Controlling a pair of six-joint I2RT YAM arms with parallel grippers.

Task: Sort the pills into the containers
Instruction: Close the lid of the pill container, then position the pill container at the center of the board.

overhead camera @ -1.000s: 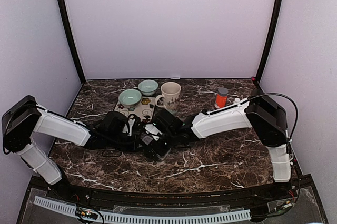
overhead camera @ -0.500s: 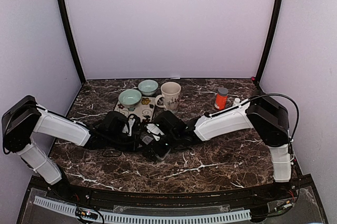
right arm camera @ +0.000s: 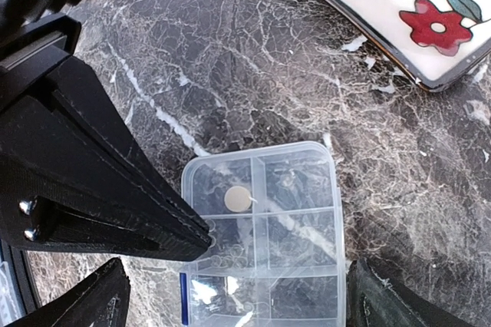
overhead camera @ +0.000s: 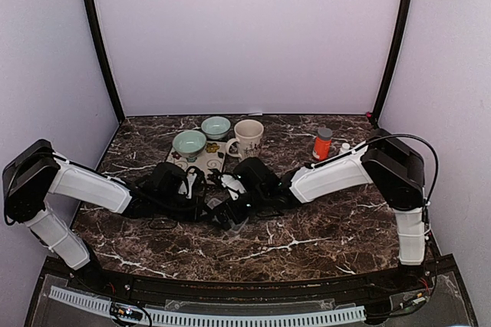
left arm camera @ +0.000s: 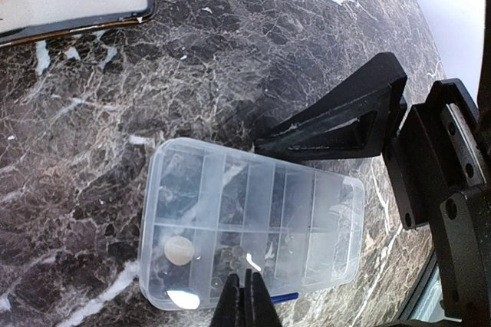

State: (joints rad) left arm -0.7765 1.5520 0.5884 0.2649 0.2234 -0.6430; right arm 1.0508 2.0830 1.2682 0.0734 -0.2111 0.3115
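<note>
A clear plastic pill box (left arm camera: pixel 253 223) with several compartments lies on the dark marble table, between the two arms in the top view (overhead camera: pixel 233 218). One compartment holds a round tan pill (left arm camera: pixel 178 250), and small clear pills (left arm camera: pixel 230 256) lie in the one beside it. My left gripper (left arm camera: pixel 245 285) is shut, its tips over the box's near edge above the clear pills, with nothing seen between them. My right gripper (right arm camera: pixel 245 308) is open, its fingers (right arm camera: pixel 84 304) standing either side of the box (right arm camera: pixel 265 235). The tan pill (right arm camera: pixel 237 199) also shows in the right wrist view.
A flower-patterned tray (overhead camera: pixel 201 160) lies behind the box. Two pale green bowls (overhead camera: pixel 189 143) (overhead camera: pixel 215 126) and a cream mug (overhead camera: pixel 248 140) stand at its far side. An orange bottle (overhead camera: pixel 322 143) stands at the back right.
The right arm's wrist has turned a little. The left arm and the pill box have stayed in place.
</note>
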